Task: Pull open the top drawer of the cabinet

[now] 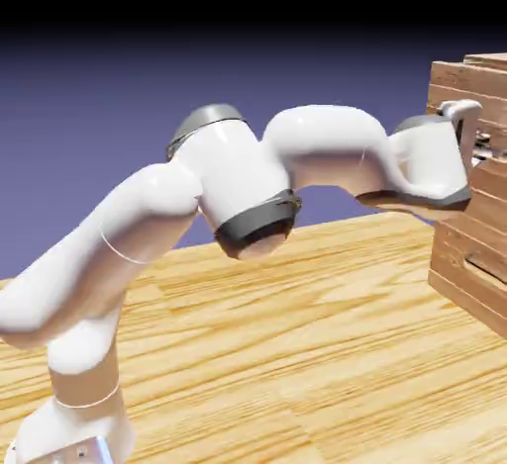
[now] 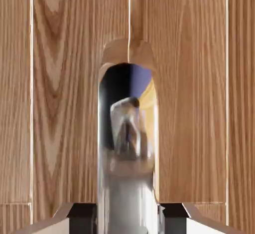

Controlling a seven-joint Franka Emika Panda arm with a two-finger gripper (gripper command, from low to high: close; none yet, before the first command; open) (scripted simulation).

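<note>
In the hand view, the reddish-brown planks of the top drawer (image 2: 60,103) fill the picture. A shiny metal handle (image 2: 128,178) runs down its middle, reflecting the hand. My gripper (image 2: 128,220) is shut on this handle, with a dark fingertip (image 2: 82,217) on either side of it at the bottom edge. In the exterior view, the cabinet (image 1: 470,264) stands at the right edge. The white arm reaches across to it, and the hand (image 1: 436,155) is pressed up against its upper front. There the fingers are mostly hidden behind the hand.
The cabinet stands on a light yellowish wooden tabletop (image 1: 297,353). The arm's elbow (image 1: 248,195) arches over the table's middle and its base (image 1: 69,432) stands at the lower left. Lower drawer fronts (image 1: 475,284) show below the hand.
</note>
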